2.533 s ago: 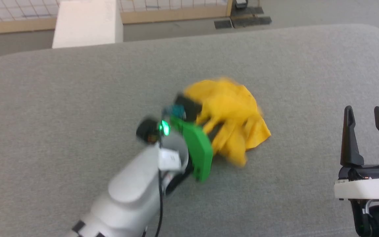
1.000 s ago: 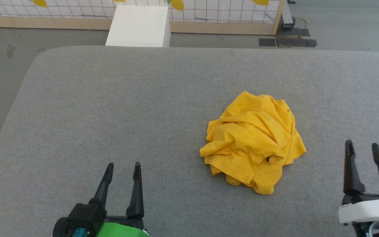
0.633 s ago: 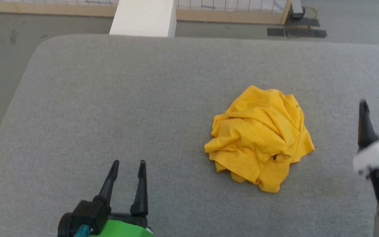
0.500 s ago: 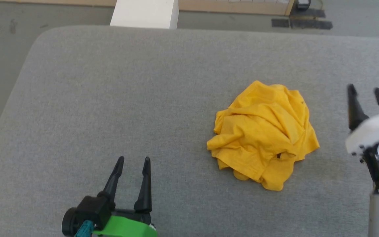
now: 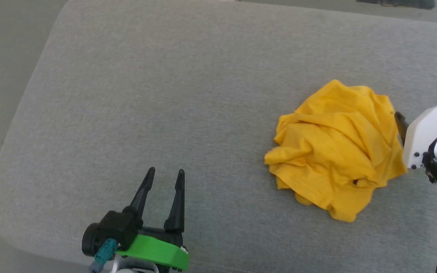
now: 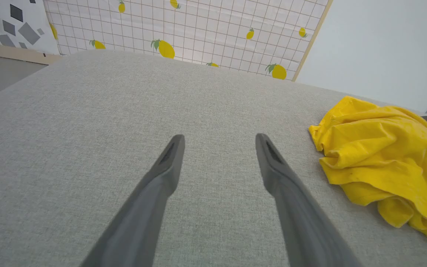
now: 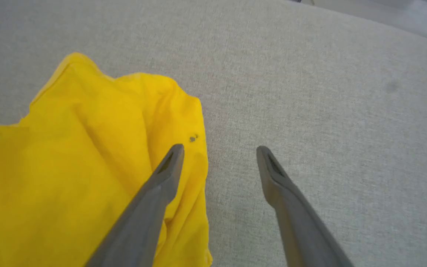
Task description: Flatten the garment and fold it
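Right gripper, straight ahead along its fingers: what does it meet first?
Likely the edge of the garment: one finger of the right gripper lies over its yellow cloth, the other over the bare grey cushion. Height above them is unclear.

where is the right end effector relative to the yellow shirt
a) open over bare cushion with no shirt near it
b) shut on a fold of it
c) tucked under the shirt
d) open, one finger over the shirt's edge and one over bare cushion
d: in the right wrist view the right end effector is open, with one finger in front of the shirt near its edge and the other finger in front of the bare grey cushion.
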Available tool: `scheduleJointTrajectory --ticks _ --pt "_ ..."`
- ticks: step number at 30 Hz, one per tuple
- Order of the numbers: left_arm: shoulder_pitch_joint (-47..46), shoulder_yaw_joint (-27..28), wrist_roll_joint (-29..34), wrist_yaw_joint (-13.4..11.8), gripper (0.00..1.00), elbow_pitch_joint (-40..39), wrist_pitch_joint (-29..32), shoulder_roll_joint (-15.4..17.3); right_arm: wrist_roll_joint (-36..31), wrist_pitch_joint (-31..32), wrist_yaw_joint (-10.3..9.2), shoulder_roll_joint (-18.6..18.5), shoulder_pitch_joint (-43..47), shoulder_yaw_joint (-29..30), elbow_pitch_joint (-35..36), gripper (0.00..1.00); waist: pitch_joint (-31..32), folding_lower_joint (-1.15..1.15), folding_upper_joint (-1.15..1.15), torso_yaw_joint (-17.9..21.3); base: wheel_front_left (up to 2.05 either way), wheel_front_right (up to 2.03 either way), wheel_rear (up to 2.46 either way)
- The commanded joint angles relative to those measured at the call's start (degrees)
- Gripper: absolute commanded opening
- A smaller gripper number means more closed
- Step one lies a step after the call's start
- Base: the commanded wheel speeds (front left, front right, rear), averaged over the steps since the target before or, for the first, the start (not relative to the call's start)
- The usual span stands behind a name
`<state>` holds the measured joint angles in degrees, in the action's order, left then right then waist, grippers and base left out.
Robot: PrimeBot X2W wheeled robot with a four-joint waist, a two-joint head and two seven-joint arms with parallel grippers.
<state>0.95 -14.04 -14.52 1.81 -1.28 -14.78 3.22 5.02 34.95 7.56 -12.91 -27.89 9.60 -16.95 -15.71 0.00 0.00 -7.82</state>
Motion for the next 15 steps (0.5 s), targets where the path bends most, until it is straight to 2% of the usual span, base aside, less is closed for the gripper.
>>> scheduleJointTrajectory --ticks 1,6,7,8,9,15 --pt "-0.8 -0.1 0.7 0.3 1.0 0.3 -0.2 -0.3 0.0 1.1 -0.08 -0.4 -0.8 -0.5 -0.9 1.0 -1.6 0.0 0.0 -2.1 0.0 0.0 0.0" --pt "-1.3 -0.7 -0.1 0.2 1.0 0.8 -0.2 -0.3 0.7 3.8 -0.08 -2.1 0.1 -1.8 -4.8 1.0 -2.6 0.0 0.0 -3.5 0.0 0.0 0.0" --pt "-1.5 -0.9 -0.3 0.1 1.0 0.9 -0.2 -0.3 0.8 3.9 -0.08 -1.9 0.3 -1.5 -5.4 0.92 -2.7 0.0 0.0 -3.6 0.0 0.0 0.0" --pt "-1.6 -1.0 -0.4 0.0 1.0 0.9 -0.2 -0.3 0.8 3.8 -0.08 -1.8 0.5 -1.3 -5.8 0.43 -2.8 0.0 0.0 -3.7 0.0 0.0 0.0" --pt "-1.7 -1.1 -0.6 -0.1 1.0 1.0 -0.2 -0.3 0.6 3.5 -0.08 -1.7 0.7 -1.2 -6.1 0.0 -2.8 0.0 0.0 -3.6 0.0 0.0 0.0" --pt "-1.8 -0.9 -1.4 -0.4 1.0 1.5 -0.2 -0.3 1.1 -1.2 -0.08 -1.4 -1.7 -0.7 -6.6 0.0 -0.9 0.0 0.0 -1.7 0.0 0.0 0.0"
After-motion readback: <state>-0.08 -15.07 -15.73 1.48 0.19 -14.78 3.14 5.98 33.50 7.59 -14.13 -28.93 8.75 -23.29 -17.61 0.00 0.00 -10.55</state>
